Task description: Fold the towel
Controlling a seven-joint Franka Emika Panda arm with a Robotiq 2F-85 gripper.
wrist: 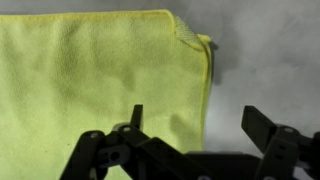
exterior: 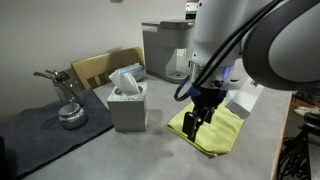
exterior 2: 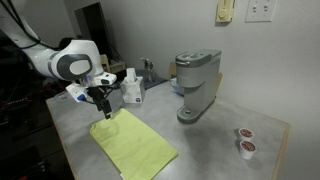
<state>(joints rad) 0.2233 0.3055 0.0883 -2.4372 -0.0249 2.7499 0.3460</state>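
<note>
Readable text: none in any view.
Coffee machine [exterior 2: 197, 85]: no legible brand on its front.
Tissue box [exterior: 128, 108], beside the coffee machine: too blurred to read.
Pods [exterior 2: 247, 149], near the coffee machine: lids too small.

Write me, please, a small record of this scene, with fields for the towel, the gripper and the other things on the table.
towel: yellow towel, spread flat on the gray table; one corner slightly curled in the wrist view
gripper: gripper low over the towel's edge, jaws open, holding nothing
contact: not touching the cloth
fold: no fold visible yet
other things: tissue box, coffee machine, two coffee pods
</note>
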